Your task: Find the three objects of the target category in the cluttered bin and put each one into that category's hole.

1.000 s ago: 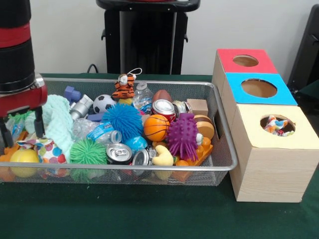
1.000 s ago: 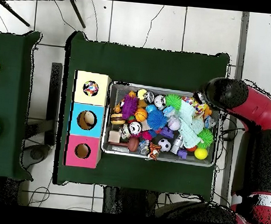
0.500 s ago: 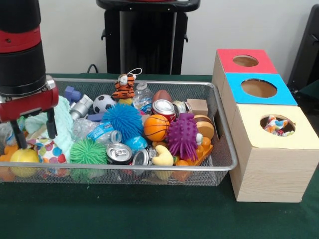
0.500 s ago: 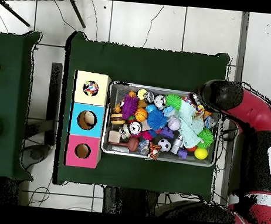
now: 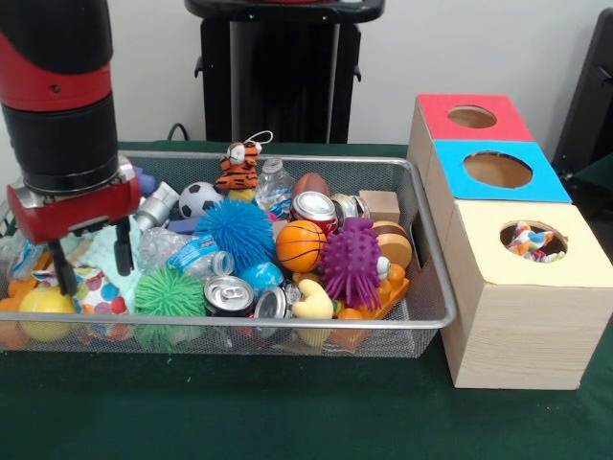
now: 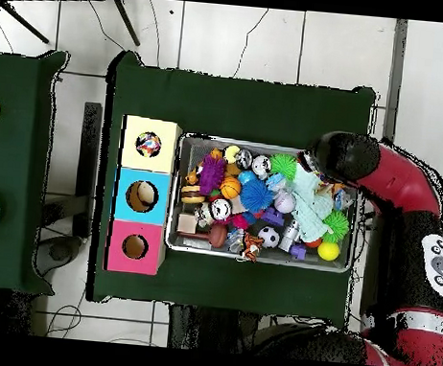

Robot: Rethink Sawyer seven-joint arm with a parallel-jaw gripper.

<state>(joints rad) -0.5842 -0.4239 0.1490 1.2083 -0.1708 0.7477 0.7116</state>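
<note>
The wire mesh bin (image 5: 287, 324) is full of toys and also shows in the overhead view (image 6: 257, 262). My gripper (image 5: 94, 276) hangs open at the bin's left end. Its fingers (image 5: 123, 251) reach down on either side of a white dotted cloth piece (image 5: 96, 295) and hold nothing. A mint green cloth (image 5: 117, 228) lies just behind it. The yellow-topped box (image 5: 565, 251) stands nearest on the right. Its round hole (image 5: 533, 240) shows a multicolour cloth inside, which the overhead view also shows in the hole (image 6: 149, 145). In the overhead view my arm (image 6: 348, 156) covers the gripper.
A blue-topped box (image 5: 498, 171) and a red-topped box (image 5: 471, 117) stand behind the yellow one. The bin holds spiky balls in blue (image 5: 236, 230), purple (image 5: 351, 261) and green (image 5: 169, 292), drink cans (image 5: 228, 294), a basketball (image 5: 301, 245) and a toy tiger (image 5: 237, 165).
My gripper has moved right, further over the bin's left end, and now straddles the dotted cloth. The toys have not moved.
</note>
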